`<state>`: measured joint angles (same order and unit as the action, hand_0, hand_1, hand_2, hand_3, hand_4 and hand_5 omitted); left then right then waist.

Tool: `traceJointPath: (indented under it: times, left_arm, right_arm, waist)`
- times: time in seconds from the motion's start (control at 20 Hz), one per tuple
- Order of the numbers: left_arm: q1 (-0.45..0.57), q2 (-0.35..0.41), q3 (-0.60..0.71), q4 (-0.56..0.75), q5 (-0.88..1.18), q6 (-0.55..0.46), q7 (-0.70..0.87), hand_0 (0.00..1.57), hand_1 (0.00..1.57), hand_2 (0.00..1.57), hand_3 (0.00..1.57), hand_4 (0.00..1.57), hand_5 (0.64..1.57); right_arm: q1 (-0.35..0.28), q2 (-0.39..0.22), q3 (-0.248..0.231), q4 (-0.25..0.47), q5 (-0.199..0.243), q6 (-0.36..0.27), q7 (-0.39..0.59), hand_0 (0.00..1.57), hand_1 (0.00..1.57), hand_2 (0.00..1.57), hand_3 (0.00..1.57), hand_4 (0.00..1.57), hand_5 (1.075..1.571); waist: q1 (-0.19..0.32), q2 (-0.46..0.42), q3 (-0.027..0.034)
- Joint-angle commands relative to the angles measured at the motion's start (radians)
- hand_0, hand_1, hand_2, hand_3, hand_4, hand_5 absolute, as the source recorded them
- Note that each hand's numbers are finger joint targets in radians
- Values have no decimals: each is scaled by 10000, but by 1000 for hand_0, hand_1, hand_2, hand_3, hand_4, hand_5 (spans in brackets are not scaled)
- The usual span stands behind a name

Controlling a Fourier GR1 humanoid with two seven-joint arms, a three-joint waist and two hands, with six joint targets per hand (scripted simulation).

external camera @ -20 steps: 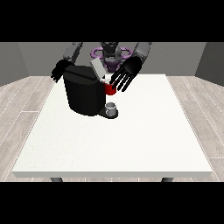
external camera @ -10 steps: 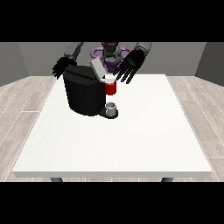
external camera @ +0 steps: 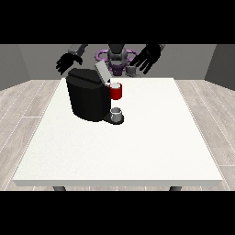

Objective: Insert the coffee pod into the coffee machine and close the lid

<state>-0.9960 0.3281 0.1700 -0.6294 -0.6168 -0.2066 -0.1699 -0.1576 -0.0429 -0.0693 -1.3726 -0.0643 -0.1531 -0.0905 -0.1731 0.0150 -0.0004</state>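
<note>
Over on the far left part of the white table [external camera: 137, 151] sits the black coffee machine [external camera: 87, 98], a fair way in from the left edge and closer to the far edge than the near one. Most of the tabletop to the right of it and toward the near side is wide open, so plenty of room to move there.

Its lid [external camera: 102, 71] is tipped up, a grey flap leaning up and to the left from the top of the machine. Right beside that, on the machine's right side, there's a red thing at the machine [external camera: 116, 91], and below it a small grey cup [external camera: 117, 113] standing on the machine's base. I can't honestly pick out the coffee pod anywhere, so no word on which way it points. There's a small grey thing [external camera: 131, 70] at the far edge near the robot's body [external camera: 117, 57], but I can't tell what it is.

Both hands are up above the far edge, touching nothing. The hand at the view's left [external camera: 67, 61] hangs just behind the machine's top with fingers spread. The hand at the view's right [external camera: 147, 57] is well clear of the machine, fingers splayed open and pointing down toward the table.
</note>
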Motion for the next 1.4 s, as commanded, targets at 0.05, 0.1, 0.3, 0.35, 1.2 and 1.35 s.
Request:
traceJointPath:
  times: [0.05, 0.1, 0.3, 0.35, 1.2, 1.35]
  left_arm:
    - [848, -1212, 1456, 13, 1969, -281, -222, 0, 0, 0, 0, 261, 1571]
    - [1330, -1301, 1549, -4, 2015, 89, -477, 0, 0, 0, 0, 237, 1571]
    - [2513, -2041, 1401, -212, 2264, -41, -894, 0, 0, 0, 0, 0, 1571]
    - [2615, -1986, 1724, -130, 2585, -52, -1112, 0, 0, 0, 0, 0, 1571]
    - [4577, -3218, 1516, -2436, 4652, -1346, 148, 0, 0, 0, 0, 27, 1571]
    - [5228, -3205, 1177, -3453, 4743, -1127, -37, 0, 0, 0, 0, 0, 1571]
  right_arm:
    - [333, -555, -141, 87, 117, 262, 35, 0, 0, 0, 0, 357, 1571]
    - [648, -529, -14, -210, -24, 546, -54, 0, 0, 0, 0, 366, 1571]
    - [439, -984, -83, -402, -177, 958, 509, 0, 0, 0, 0, 289, 1571]
    - [183, -882, 259, -951, -205, 1103, 865, 0, 0, 0, 0, 257, 1571]
    - [-918, -1143, 568, -357, 547, 1303, 1173, 0, 0, 0, 0, 161, 1571]
    - [-1400, -1390, 383, -153, 324, 1820, 1261, 0, 0, 0, 0, 123, 1571]
  waist:
    - [966, -1109, -10]
    - [748, -1291, -9]
    - [1667, -2223, 0]
    - [1340, -2195, -8]
    - [3449, -2292, 8]
    - [3371, -1902, 6]
